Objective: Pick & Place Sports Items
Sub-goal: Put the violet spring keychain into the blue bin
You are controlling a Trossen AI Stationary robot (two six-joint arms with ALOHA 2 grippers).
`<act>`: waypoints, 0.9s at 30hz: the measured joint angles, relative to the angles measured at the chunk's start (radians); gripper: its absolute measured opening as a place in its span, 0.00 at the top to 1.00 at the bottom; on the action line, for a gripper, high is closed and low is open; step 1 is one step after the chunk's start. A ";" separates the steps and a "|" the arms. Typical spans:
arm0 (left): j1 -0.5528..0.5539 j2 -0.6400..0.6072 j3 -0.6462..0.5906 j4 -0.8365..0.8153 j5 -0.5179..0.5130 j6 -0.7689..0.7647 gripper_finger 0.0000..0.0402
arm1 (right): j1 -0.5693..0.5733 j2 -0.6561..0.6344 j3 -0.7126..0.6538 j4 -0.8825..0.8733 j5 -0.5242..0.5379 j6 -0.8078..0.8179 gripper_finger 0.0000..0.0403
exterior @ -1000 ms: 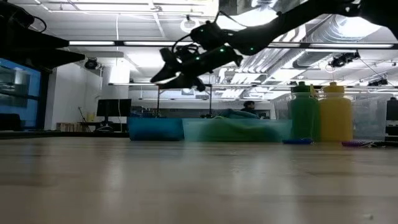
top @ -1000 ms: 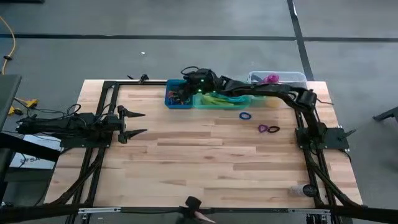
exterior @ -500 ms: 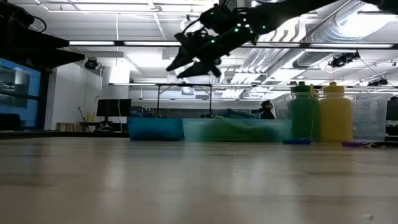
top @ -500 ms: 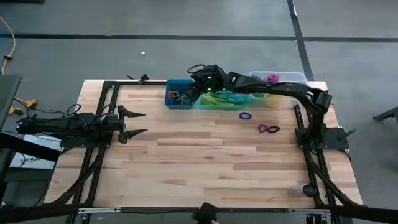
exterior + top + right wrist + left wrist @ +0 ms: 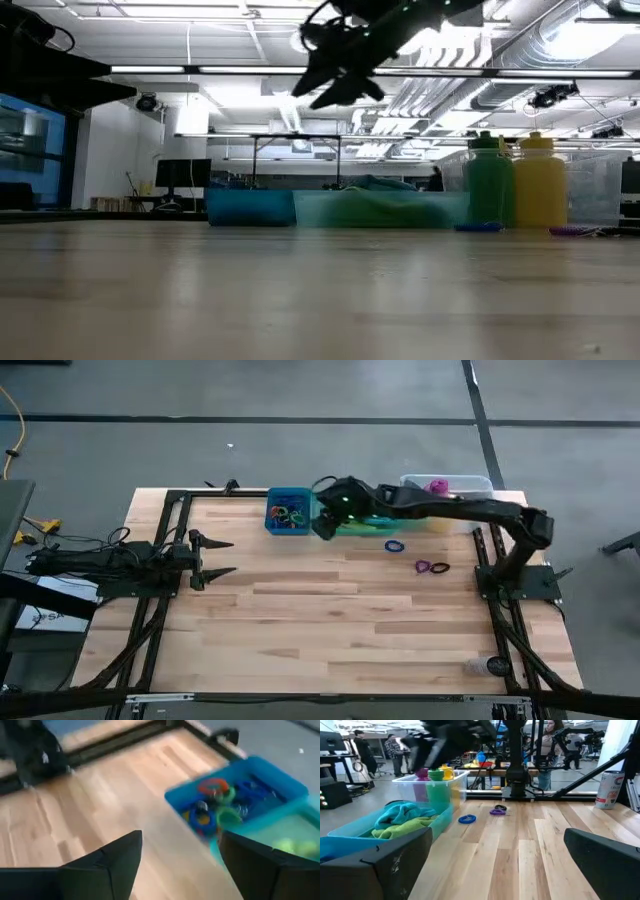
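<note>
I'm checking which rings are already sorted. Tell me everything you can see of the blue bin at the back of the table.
The blue rectangular plastic bin is a shallow open tray with low walls. It sits flat on the wooden table near its far edge, its side against the green bin. Inside lies a loose pile of small coloured rubbery rings: orange, green, blue and yellow ones show. The right gripper hangs above the seam between the two bins, empty, clear of the blue one.

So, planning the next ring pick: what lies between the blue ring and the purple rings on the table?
Only bare wood, seen in the high view, between the blue ring and the purple rings.
</note>
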 joint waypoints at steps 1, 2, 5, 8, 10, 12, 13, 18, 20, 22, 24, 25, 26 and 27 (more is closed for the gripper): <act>0.000 0.000 0.000 0.000 0.000 0.000 0.08 | 0.006 -0.020 -0.012 -0.040 0.008 0.000 0.49; 0.000 0.000 0.000 0.000 0.000 0.000 0.08 | 0.014 -0.039 -0.026 -0.066 0.027 0.000 0.49; 0.000 0.000 0.000 0.000 0.000 0.000 0.08 | 0.042 -0.103 -0.082 -0.103 0.084 0.013 0.49; 0.000 0.000 0.000 0.000 0.000 0.000 0.08 | 0.068 -0.177 -0.166 -0.128 0.085 0.055 0.49; 0.000 0.000 0.000 0.000 0.000 0.000 0.08 | 0.084 -0.236 -0.230 -0.124 0.082 0.089 0.49; 0.000 0.000 0.000 0.000 0.000 0.000 0.08 | 0.099 -0.294 -0.294 -0.125 0.082 0.109 0.49; 0.000 0.000 0.000 0.000 0.000 0.000 0.08 | 0.107 -0.321 -0.325 -0.124 0.083 0.111 0.49; 0.000 0.000 0.000 0.000 0.000 0.000 0.08 | 0.136 -0.437 -0.456 -0.182 0.080 0.110 0.49; 0.000 0.000 0.000 0.000 0.000 0.000 0.08 | 0.139 -0.476 -0.493 -0.229 0.077 0.103 0.49; 0.000 0.000 0.000 0.000 0.000 0.000 0.08 | 0.139 -0.503 -0.525 -0.289 0.073 0.077 0.49; 0.000 0.000 0.000 0.000 0.000 0.000 0.08 | 0.139 -0.522 -0.549 -0.343 0.058 0.025 0.49; 0.000 0.000 0.000 0.000 0.000 0.000 0.08 | 0.139 -0.529 -0.558 -0.375 0.050 -0.010 0.49; 0.000 0.000 0.000 0.000 0.000 0.000 0.08 | 0.139 -0.534 -0.565 -0.406 0.049 -0.054 0.49; 0.000 0.000 0.000 0.000 0.000 0.000 0.08 | 0.140 -0.537 -0.570 -0.433 0.047 -0.101 0.49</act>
